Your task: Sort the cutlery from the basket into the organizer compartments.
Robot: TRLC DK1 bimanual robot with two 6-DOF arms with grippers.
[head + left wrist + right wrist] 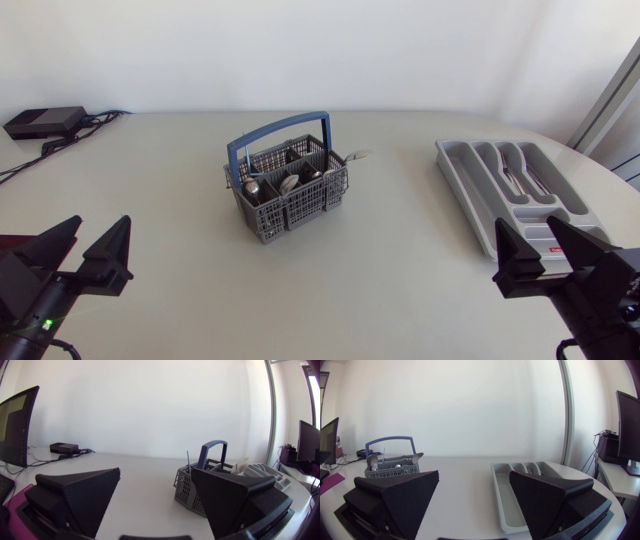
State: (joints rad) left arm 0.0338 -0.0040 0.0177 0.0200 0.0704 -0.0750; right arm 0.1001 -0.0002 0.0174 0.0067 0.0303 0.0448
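Note:
A grey cutlery basket point(290, 195) with a blue handle stands mid-table, holding several pieces of cutlery. It shows ahead of my left gripper point(155, 495) as the basket point(187, 491), and far ahead of my right gripper point(472, 497) as the basket point(390, 467). The grey organizer point(505, 185) lies at the right with several pieces of cutlery in two middle compartments; its near end sits by my right gripper point(537, 247). The organizer point(507, 495) runs ahead between the right fingers. My left gripper point(92, 243) stands open near the front left corner. Both grippers are open with nothing in them.
A black box point(45, 121) with cables lies at the back left corner. A spoon sticks up out of the back right of the basket.

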